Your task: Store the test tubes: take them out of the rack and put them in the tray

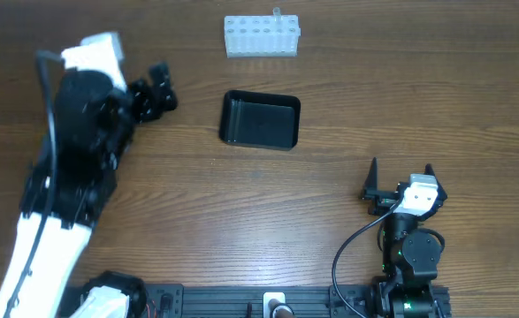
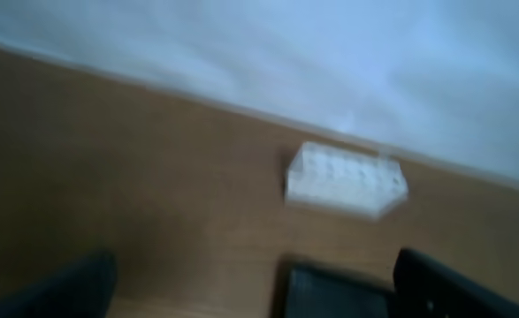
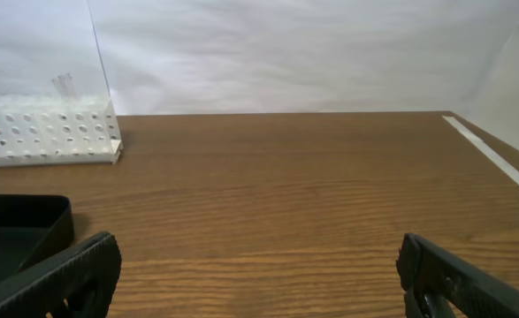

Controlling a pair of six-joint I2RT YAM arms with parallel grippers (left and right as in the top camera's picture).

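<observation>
Standing at far edge of table: white rack, one clear test tube upright in slot near its 3 o'clock end. Black tray at rack's 6 o'clock, near, not touching. Left gripper at tray's 9 o'clock, fingers spread wide, holding nothing. Right gripper at tray's 4 o'clock, well apart, fingers wide, holding nothing.
</observation>
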